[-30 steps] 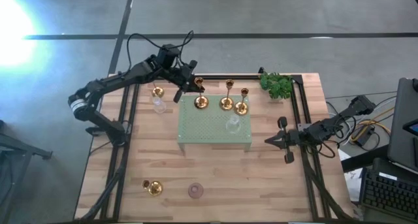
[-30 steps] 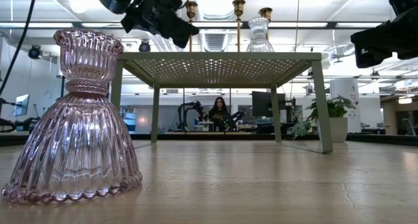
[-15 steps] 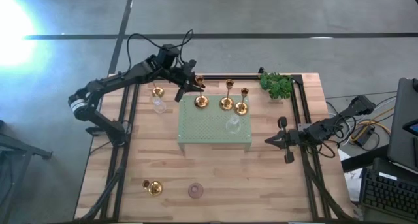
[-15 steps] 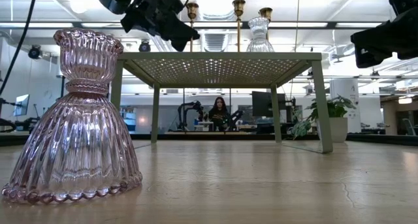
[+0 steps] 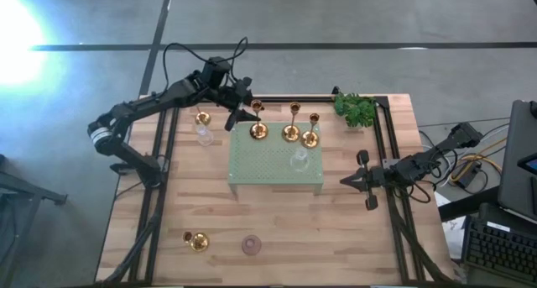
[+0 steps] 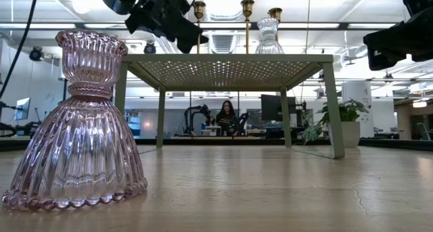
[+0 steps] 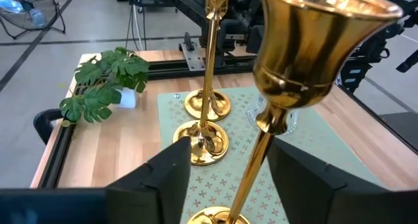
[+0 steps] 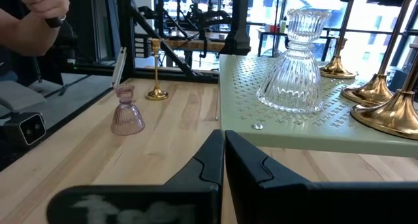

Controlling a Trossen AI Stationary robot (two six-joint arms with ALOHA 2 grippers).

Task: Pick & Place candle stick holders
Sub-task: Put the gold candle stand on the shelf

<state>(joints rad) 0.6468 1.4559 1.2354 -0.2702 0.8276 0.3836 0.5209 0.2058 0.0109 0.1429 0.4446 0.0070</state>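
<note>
Standing at the far-left corner of the pale green perforated tray (image 5: 275, 162), the left gripper (image 5: 245, 110) has its fingers (image 7: 163, 178) spread on either side of the stem of a gold candle stick holder (image 5: 258, 130). In the left wrist view a gap shows between each finger and the stem, so the holder is not clamped; its round base rests on the tray.

Two further gold holders (image 5: 291, 133) (image 5: 310, 138) stand upright on the tray along its far edge, in a row with the first. A clear glass holder (image 5: 299, 160) stands on the tray nearer the middle, just in front of the third gold one.

Off the tray, on the wooden table (image 5: 352, 229):
- One gold holder (image 5: 201, 118) and one clear glass holder (image 5: 203, 137) stand close together to the left of the tray, near the left arm.
- One gold holder (image 5: 197, 241) and the pinkish glass holder (image 5: 251, 244) stand near the front edge, well apart from the tray.

The green leafy potted plant stands at the far right corner of the table.

The right gripper (image 5: 346, 181) waits over the table just to the right of the tray, its fingers (image 8: 209, 160) pressed together and holding nothing.

A person's hand (image 8: 36, 21) shows in the room beyond the table in the right wrist view.
</note>
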